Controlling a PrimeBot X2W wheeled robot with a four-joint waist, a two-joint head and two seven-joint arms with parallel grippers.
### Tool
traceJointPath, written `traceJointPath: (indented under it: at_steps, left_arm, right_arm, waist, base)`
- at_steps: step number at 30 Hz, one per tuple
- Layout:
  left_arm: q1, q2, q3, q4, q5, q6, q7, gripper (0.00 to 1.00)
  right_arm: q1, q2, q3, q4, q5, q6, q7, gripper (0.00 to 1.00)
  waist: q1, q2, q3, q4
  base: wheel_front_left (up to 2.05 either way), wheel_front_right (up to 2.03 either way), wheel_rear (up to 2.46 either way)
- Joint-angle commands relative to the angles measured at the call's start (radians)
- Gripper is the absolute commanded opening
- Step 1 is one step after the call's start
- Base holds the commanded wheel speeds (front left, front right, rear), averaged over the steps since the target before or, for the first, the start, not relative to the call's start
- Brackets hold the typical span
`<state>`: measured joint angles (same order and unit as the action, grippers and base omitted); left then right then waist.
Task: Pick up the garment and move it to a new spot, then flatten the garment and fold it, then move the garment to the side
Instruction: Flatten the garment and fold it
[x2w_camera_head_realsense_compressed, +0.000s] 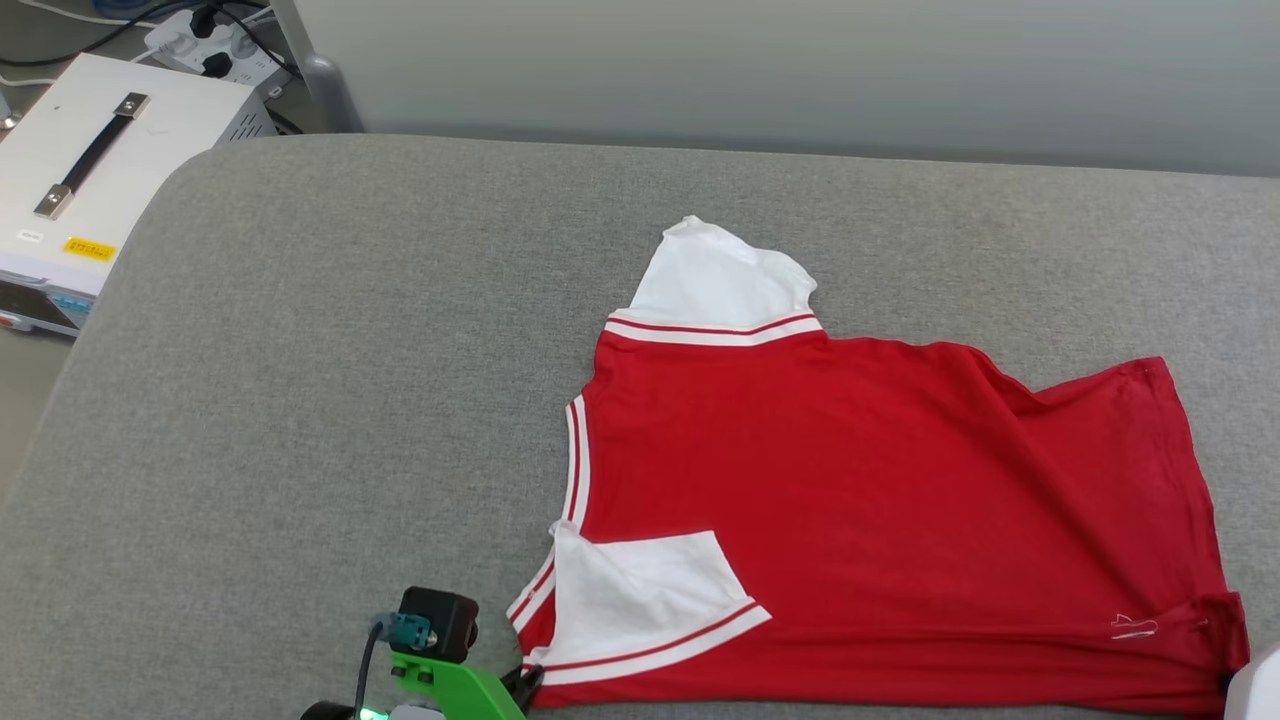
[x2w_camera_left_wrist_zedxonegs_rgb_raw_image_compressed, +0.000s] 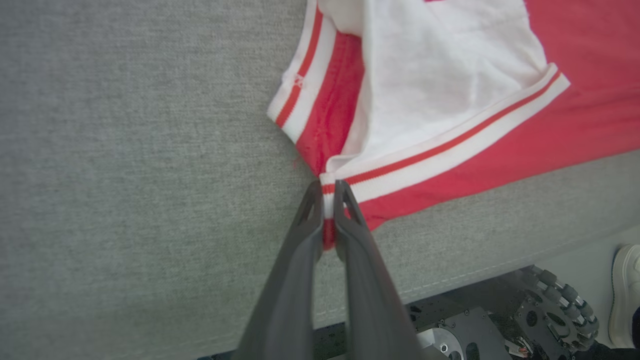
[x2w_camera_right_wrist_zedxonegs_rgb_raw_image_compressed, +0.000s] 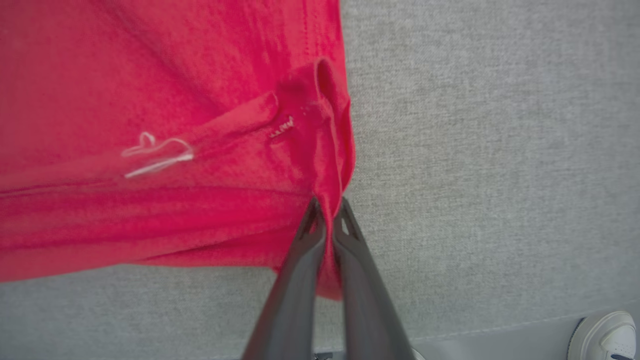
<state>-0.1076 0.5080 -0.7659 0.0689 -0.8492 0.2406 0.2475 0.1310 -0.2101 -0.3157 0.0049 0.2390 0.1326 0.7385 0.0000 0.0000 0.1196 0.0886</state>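
Observation:
The garment (x2w_camera_head_realsense_compressed: 860, 500), a red jersey with white sleeves and striped trim, lies spread on the grey cushion (x2w_camera_head_realsense_compressed: 330, 400), right of centre. One white sleeve points to the far side; the near sleeve (x2w_camera_head_realsense_compressed: 640, 590) is folded onto the red body. My left gripper (x2w_camera_left_wrist_zedxonegs_rgb_raw_image_compressed: 327, 192) is shut on the garment's near-left corner, at the striped sleeve trim (x2w_camera_left_wrist_zedxonegs_rgb_raw_image_compressed: 450, 145); it shows at the bottom edge of the head view (x2w_camera_head_realsense_compressed: 525, 685). My right gripper (x2w_camera_right_wrist_zedxonegs_rgb_raw_image_compressed: 327, 207) is shut on the garment's near-right hem corner (x2w_camera_right_wrist_zedxonegs_rgb_raw_image_compressed: 320, 115), where the red cloth bunches.
A white box (x2w_camera_head_realsense_compressed: 90, 180) with a black handle stands off the cushion's far left, with a power strip and cables (x2w_camera_head_realsense_compressed: 210, 45) behind it. The cushion's near edge (x2w_camera_left_wrist_zedxonegs_rgb_raw_image_compressed: 475, 272) runs just behind my fingers. A white shoe (x2w_camera_right_wrist_zedxonegs_rgb_raw_image_compressed: 607, 337) stands on the floor.

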Motion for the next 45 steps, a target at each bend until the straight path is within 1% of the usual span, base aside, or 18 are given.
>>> traceJointPath:
  at_steps: [1, 2, 5, 8, 9, 13, 16, 19, 22, 26, 31, 32, 34, 35, 36, 39, 42, 45]
  left_arm:
    - [0.001, 0.007, 0.005, 0.013, 0.007, 0.0, -0.004, 0.4]
    - [-0.001, 0.007, 0.005, 0.016, 0.011, 0.002, -0.009, 1.0]
    - [-0.008, 0.003, 0.014, 0.017, 0.017, 0.003, -0.033, 1.0]
    - [-0.022, -0.002, 0.036, 0.01, 0.032, 0.009, -0.087, 1.0]
    - [-0.044, -0.008, 0.069, -0.004, 0.058, 0.011, -0.176, 1.0]
    - [-0.069, -0.025, 0.111, -0.034, 0.095, -0.016, -0.338, 1.0]
    - [-0.077, -0.028, 0.122, -0.048, 0.126, -0.041, -0.433, 1.0]
    - [-0.075, -0.038, 0.147, -0.056, 0.156, -0.049, -0.487, 1.0]
    - [-0.063, -0.056, 0.18, -0.063, 0.188, -0.056, -0.505, 1.0]
    - [-0.033, -0.1, 0.252, -0.091, 0.239, -0.08, -0.509, 1.0]
    - [-0.016, -0.135, 0.304, -0.083, 0.288, -0.142, -0.509, 1.0]
    - [-0.021, -0.136, 0.302, -0.076, 0.291, -0.158, -0.509, 1.0]
    - [-0.044, -0.131, 0.286, -0.063, 0.283, -0.206, -0.507, 1.0]
    - [-0.064, -0.129, 0.276, -0.065, 0.267, -0.241, -0.498, 1.0]
    - [-0.083, -0.128, 0.277, -0.064, 0.257, -0.256, -0.487, 1.0]
    - [-0.165, -0.11, 0.274, -0.052, 0.24, -0.285, -0.415, 1.0]
    - [-0.268, -0.081, 0.267, -0.017, 0.223, -0.289, -0.263, 1.0]
    - [-0.378, -0.068, 0.267, 0.015, 0.186, -0.295, -0.114, 1.0]
  right_arm:
    - [0.004, -0.005, -0.011, 0.007, -0.011, -0.002, -0.027, 1.0]
    - [-0.001, -0.004, -0.011, 0.009, -0.011, -0.002, -0.042, 1.0]
    - [-0.019, -0.015, 0.004, 0.003, -0.007, -0.002, -0.107, 1.0]
    - [-0.034, -0.03, 0.015, -0.015, -0.008, -0.002, -0.175, 1.0]
    - [-0.053, -0.038, 0.028, -0.049, -0.001, -0.002, -0.251, 1.0]
    - [-0.075, -0.039, 0.047, -0.088, 0.021, -0.002, -0.353, 1.0]
    - [-0.075, -0.047, 0.059, -0.101, 0.031, -0.002, -0.434, 1.0]
    - [-0.069, -0.039, 0.076, -0.112, 0.046, -0.002, -0.522, 1.0]
    - [-0.059, -0.024, 0.089, -0.123, 0.055, -0.002, -0.593, 1.0]
    - [-0.048, 0.002, 0.098, -0.135, 0.056, -0.002, -0.657, 1.0]
    - [-0.052, 0.015, 0.116, -0.155, 0.05, -0.002, -0.68, 1.0]
    - [-0.055, 0.015, 0.121, -0.16, 0.049, -0.002, -0.681, 1.0]
    - [-0.064, 0.014, 0.128, -0.171, 0.049, -0.002, -0.681, 1.0]
    - [-0.07, 0.014, 0.131, -0.179, 0.049, -0.002, -0.681, 1.0]
    - [-0.076, 0.014, 0.134, -0.187, 0.05, -0.002, -0.681, 1.0]
    - [-0.093, 0.014, 0.15, -0.208, 0.044, -0.002, -0.682, 1.0]
    - [-0.118, 0.002, 0.184, -0.227, 0.03, -0.002, -0.677, 1.0]
    - [-0.147, 0.007, 0.195, -0.239, 0.026, -0.002, -0.68, 1.0]
  waist:
    - [0.0, 0.0, -0.002, -0.002]
    - [0.0, 0.0, -0.004, -0.002]
    - [0.0, 0.0, -0.014, -0.005]
    - [0.0, 0.0, -0.027, -0.008]
    - [0.0, 0.0, -0.036, -0.013]
    - [0.0, 0.0, -0.049, -0.024]
    - [0.0, 0.0, -0.054, -0.027]
    - [0.0, 0.0, -0.06, -0.031]
    - [0.0, 0.0, -0.063, -0.037]
    - [0.0, 0.0, -0.059, -0.05]
    - [0.0, 0.0, -0.026, -0.078]
    - [0.0, 0.0, -0.018, -0.084]
    - [0.0, 0.0, 0.004, -0.099]
    - [0.0, 0.0, 0.018, -0.108]
    - [0.0, 0.0, 0.031, -0.116]
    - [0.0, 0.0, 0.074, -0.146]
    - [0.0, 0.0, 0.132, -0.185]
    - [0.0, 0.0, 0.183, -0.219]
  base:
    - [0.0, 0.0, 0.0]
    - [0.0, 0.0, 0.0]
    - [0.0, 0.0, 0.0]
    - [0.0, 0.0, 0.0]
    - [0.0, 0.0, 0.0]
    - [0.0, 0.0, 0.0]
    - [0.0, 0.0, 0.0]
    - [0.0, 0.0, 0.0]
    - [0.0, 0.0, 0.0]
    - [0.0, 0.0, 0.0]
    - [0.0, 0.0, 0.0]
    - [0.0, 0.0, 0.0]
    - [0.0, 0.0, 0.0]
    - [0.0, 0.0, 0.0]
    - [0.0, 0.0, 0.0]
    - [0.0, 0.0, 0.0]
    - [0.0, 0.0, 0.0]
    - [0.0, 0.0, 0.0]
